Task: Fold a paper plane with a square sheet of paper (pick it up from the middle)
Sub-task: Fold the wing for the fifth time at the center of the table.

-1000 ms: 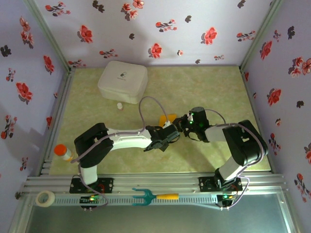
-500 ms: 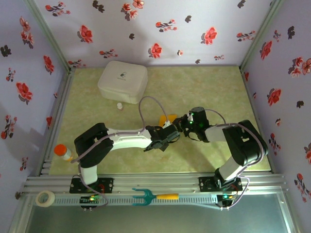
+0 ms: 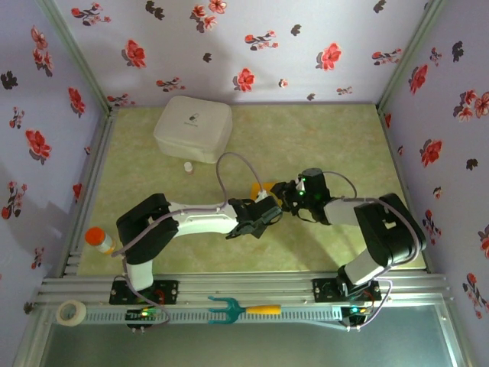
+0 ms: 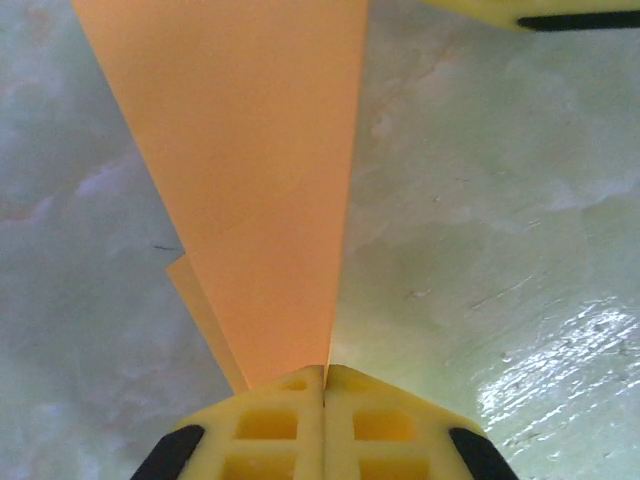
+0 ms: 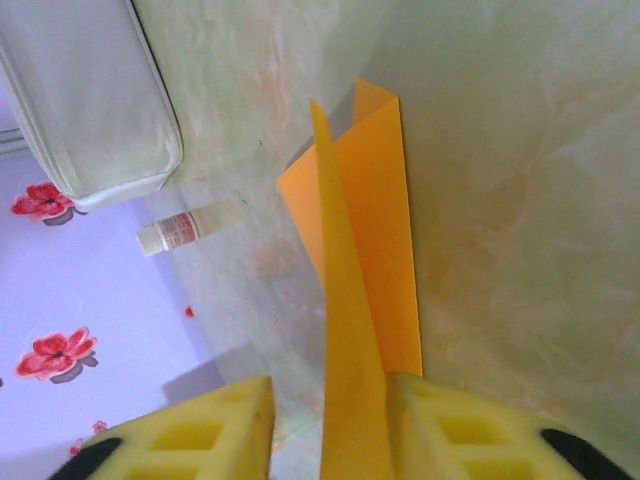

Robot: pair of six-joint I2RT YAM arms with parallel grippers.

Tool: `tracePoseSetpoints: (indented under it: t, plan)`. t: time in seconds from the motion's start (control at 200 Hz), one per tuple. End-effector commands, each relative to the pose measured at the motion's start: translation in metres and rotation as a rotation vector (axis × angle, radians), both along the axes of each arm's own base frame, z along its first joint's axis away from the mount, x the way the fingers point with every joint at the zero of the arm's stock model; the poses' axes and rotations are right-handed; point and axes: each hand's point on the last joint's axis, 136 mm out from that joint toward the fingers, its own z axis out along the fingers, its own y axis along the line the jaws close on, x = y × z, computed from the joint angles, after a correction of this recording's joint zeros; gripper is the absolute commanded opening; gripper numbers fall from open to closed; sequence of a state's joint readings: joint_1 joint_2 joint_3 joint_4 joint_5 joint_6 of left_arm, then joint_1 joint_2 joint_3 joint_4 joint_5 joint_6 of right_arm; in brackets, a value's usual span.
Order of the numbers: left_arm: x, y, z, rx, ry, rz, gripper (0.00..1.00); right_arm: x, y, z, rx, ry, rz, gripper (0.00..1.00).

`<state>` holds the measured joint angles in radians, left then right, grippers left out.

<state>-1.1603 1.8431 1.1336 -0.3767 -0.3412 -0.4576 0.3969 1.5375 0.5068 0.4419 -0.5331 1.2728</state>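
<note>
**Change since earlier frame:** the right gripper point(image 5: 330, 412) is now standing released, jaws parted. The paper is rising between them, against the right-hand finger point(image 5: 470, 425) and clear of the other. In the top view, less yellow is showing between the two grippers than before.

**Item 1:** the paper plane point(image 4: 260, 180) is lying at the centre of the bench point(image 3: 328, 138). The left gripper point(image 4: 325, 372) is clenching its narrow end, jaws pressed together on it.

**Item 2:** a white case point(image 3: 192, 128) is sitting at upper left. It is bearing a small dark logo, too small to read.

**Item 3:** a small bottle point(image 5: 190, 228) is standing just beside the case. It is wearing a reddish label, its writing illegible.
</note>
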Motion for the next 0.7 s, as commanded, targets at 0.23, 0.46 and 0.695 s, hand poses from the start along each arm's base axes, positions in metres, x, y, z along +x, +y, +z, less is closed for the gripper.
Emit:
tracePoseSetpoints:
  t: [0.23, 0.46, 0.695]
  plan:
    - [0.0, -0.009, 0.006, -0.251, 0.139, 0.04, 0.0, -0.01, -0.038, 0.009, -0.211, -0.029, -0.02, 0.45]
    - [-0.001, -0.014, 0.003, -0.374, 0.222, 0.041, 0.0, -0.012, -0.043, 0.011, -0.215, -0.034, -0.03, 0.47]
    - [-0.002, -0.017, 0.002, -0.474, 0.282, 0.039, 0.0, -0.012, -0.041, 0.011, -0.199, -0.035, -0.025, 0.47]
